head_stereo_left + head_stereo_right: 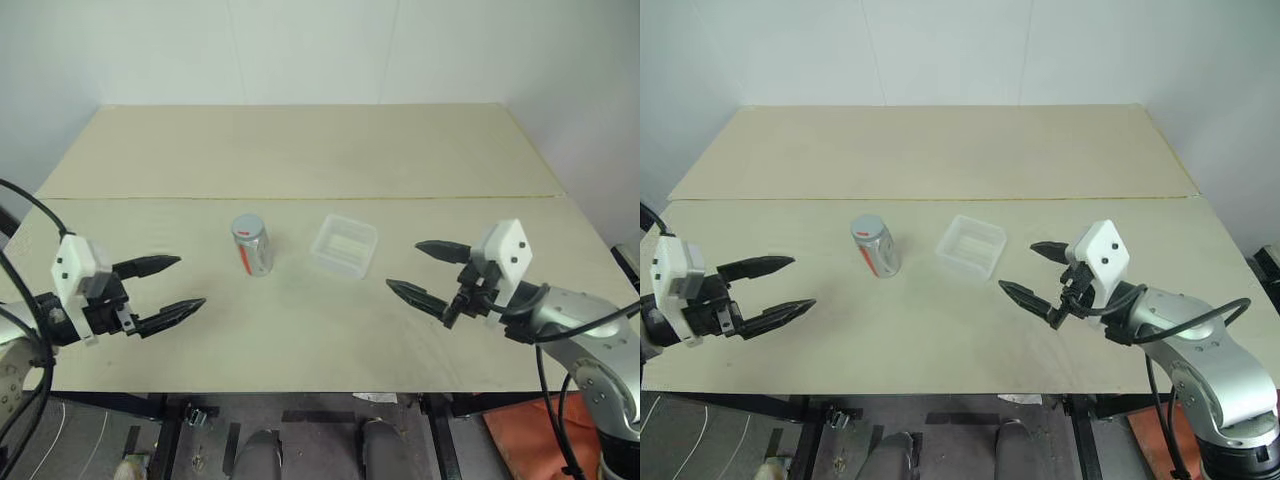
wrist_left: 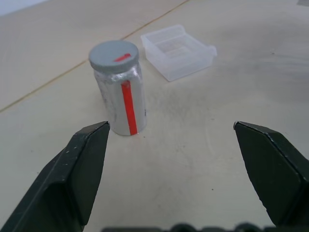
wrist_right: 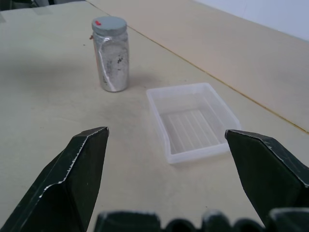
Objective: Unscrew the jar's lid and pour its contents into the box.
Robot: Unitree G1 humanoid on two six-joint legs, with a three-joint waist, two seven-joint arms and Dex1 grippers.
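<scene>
The jar (image 1: 252, 245) stands upright, lid (image 1: 247, 226) on, ahead-right of the nearer left end effector (image 1: 168, 287); both it and the right end effector (image 1: 415, 270) gape, empty.

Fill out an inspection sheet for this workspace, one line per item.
Surface: pale table with a seam across it.
Job's things: jar upright, grey lid on, red stripe down its side; box beside it, apart, nothing seen inside.
Clutter: nothing seen.
Grippers: left tool open, short of the jar, holding nothing; right tool open, short of the box, holding nothing.
Cables: black cable along the right arm.
Surroundings: white walls; an orange item on the floor.
</scene>
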